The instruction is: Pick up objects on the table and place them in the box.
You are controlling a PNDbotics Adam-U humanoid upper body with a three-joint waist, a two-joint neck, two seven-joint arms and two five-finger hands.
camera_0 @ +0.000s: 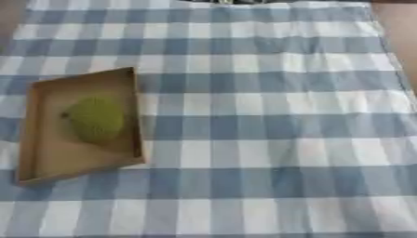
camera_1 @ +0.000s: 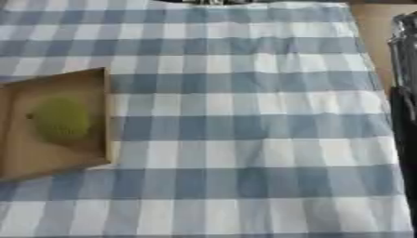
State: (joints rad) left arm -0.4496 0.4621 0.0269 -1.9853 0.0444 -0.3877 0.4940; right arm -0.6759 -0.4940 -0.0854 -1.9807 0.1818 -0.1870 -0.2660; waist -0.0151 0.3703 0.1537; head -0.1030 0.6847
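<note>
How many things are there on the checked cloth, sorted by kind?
Cardboard box: 1
Yellow-green rounded object, lying inside the box: 1
Total: 2
The blue and white checked cloth shows nothing else lying loose on it. Something dark and silver shows at the right edge of the right eye view; I cannot tell what it is.

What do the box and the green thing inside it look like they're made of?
The box looks like plain brown cardboard: matte, thin upright walls. The green thing has a dull, finely bumpy skin; it could be fruit or a plastic model, which cannot be told.
</note>
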